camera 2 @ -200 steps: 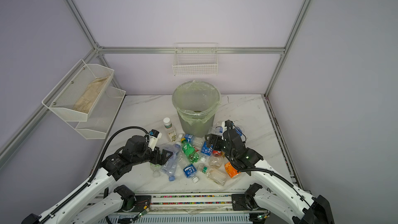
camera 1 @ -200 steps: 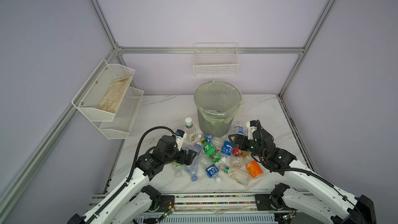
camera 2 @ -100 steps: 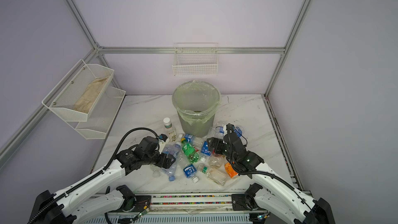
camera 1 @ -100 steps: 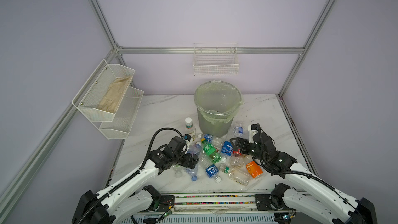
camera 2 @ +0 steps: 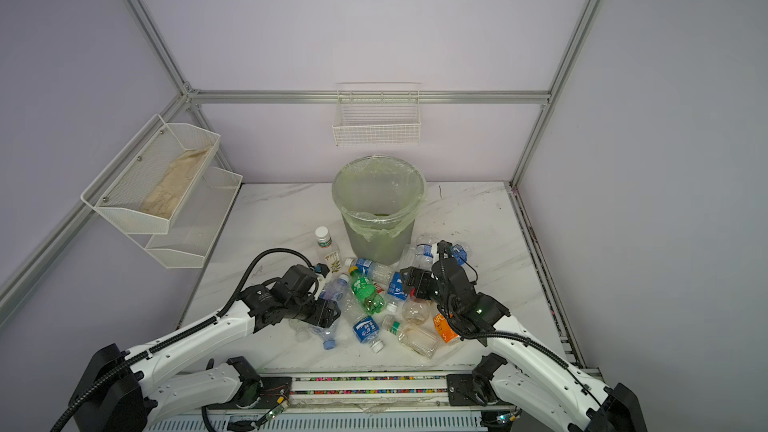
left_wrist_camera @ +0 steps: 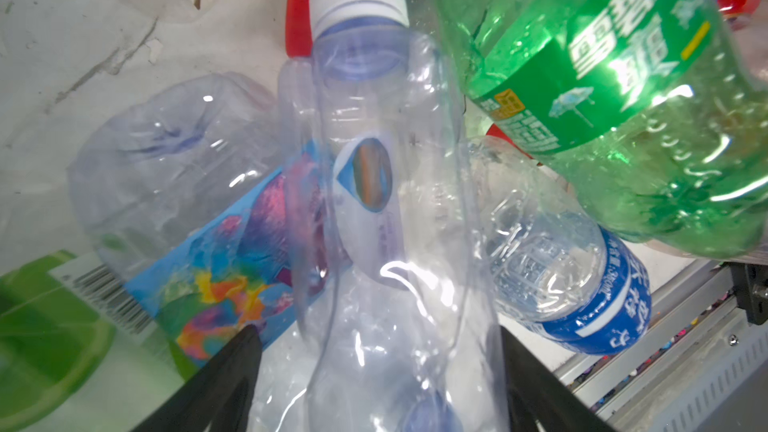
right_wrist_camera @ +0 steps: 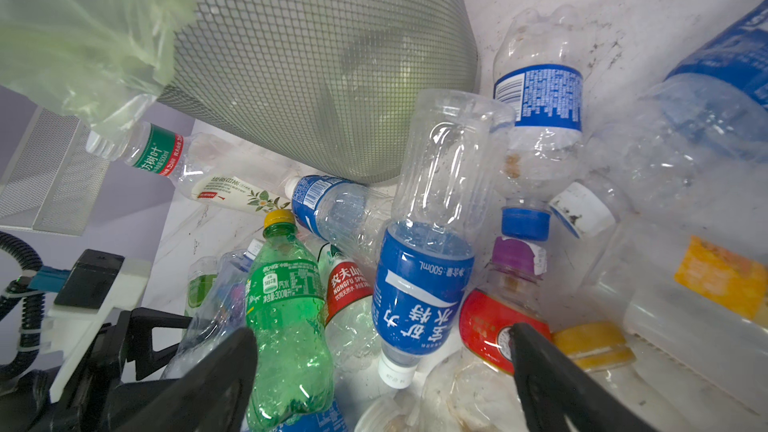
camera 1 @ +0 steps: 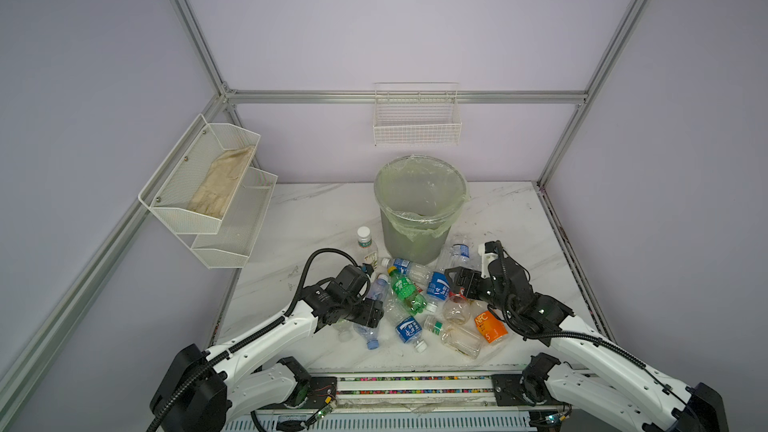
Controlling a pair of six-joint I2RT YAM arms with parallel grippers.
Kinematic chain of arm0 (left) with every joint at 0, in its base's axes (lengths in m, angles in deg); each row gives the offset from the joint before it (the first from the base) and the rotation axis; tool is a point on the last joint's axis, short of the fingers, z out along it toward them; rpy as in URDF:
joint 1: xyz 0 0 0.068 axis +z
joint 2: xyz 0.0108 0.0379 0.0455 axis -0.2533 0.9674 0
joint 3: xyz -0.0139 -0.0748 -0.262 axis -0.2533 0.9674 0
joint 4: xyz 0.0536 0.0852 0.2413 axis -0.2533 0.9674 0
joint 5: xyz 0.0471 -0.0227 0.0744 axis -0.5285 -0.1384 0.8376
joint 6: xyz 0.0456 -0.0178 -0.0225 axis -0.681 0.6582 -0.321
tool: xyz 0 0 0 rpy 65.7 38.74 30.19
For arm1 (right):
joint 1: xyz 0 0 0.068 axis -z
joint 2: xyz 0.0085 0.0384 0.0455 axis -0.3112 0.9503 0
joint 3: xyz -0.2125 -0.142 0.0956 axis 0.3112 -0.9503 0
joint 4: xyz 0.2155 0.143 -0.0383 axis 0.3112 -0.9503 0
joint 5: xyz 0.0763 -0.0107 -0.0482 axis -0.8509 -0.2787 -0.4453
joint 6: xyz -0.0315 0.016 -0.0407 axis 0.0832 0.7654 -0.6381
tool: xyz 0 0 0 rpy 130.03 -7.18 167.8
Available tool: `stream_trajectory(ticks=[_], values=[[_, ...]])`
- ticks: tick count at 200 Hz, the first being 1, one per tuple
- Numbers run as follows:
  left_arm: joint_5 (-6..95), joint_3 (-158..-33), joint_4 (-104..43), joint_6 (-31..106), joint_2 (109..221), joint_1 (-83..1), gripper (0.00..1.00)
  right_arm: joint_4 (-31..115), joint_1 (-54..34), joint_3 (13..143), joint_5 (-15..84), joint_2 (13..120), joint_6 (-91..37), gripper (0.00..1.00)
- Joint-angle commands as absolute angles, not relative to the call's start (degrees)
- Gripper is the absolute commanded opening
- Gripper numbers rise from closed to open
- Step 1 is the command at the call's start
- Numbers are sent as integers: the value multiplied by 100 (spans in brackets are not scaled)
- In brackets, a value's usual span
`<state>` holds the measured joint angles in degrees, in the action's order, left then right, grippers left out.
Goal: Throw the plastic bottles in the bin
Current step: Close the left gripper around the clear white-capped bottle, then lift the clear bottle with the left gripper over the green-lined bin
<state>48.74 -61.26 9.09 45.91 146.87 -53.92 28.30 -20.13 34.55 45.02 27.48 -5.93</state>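
Several plastic bottles (camera 1: 415, 305) lie heaped on the marble table in front of the bin (camera 1: 409, 238), which stands behind them in both top views (camera 2: 378, 238). My left gripper (camera 1: 374, 311) (left_wrist_camera: 380, 342) is low in the pile's left side, open, its jaws astride a clear white-capped bottle (left_wrist_camera: 374, 184) (camera 1: 379, 289). A green bottle (camera 1: 406, 292) (left_wrist_camera: 615, 89) lies beside it. My right gripper (camera 1: 457, 284) (right_wrist_camera: 384, 347) hangs open over the pile's right side, above a blue-labelled bottle (right_wrist_camera: 419, 297) (camera 1: 437, 289), holding nothing.
One bottle (camera 1: 365, 245) stands upright left of the bin. A white wire basket (camera 1: 417, 122) hangs on the back wall. A two-tier mesh shelf (camera 1: 232, 238) holding a cloth (camera 1: 222, 182) sits on the left wall. The arms' rail (camera 1: 415, 384) runs along the front.
My left arm has dropped and pushed right into the pile, its jaws narrowing around the clear bottle. The right gripper has sunk slightly toward the bottles.
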Motion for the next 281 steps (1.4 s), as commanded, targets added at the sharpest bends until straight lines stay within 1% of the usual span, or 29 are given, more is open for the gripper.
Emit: stream_trajectory(ticks=[1,30,76,100,162,207,254,281], values=[[4933,-6542,834,4739,14735,-5456,79,2672,-2045,3412,4670,2560,-489,97],[5006,-6582,834,4787,14751,-5475,69,2622,-2045,3404,4725,2459,-471,97],[4962,-6655,847,4849,14608,-5510,47,2544,-2045,3404,4762,2382,-454,97],[5005,-6766,957,4876,14465,-5528,38,2487,-2043,3404,4780,2322,-438,97],[5184,-7559,1564,4923,13761,-5615,33,2385,-2044,3351,4842,2140,-378,97],[5211,-8257,1560,5016,13159,-5896,31,2457,-2042,3354,4763,2194,-324,97],[5314,-8926,1547,5001,12704,-5953,29,2464,-2045,3399,4689,2311,-331,97],[5233,-9280,1343,4738,12568,-5969,28,2464,-2043,3408,4659,2264,-309,96]])
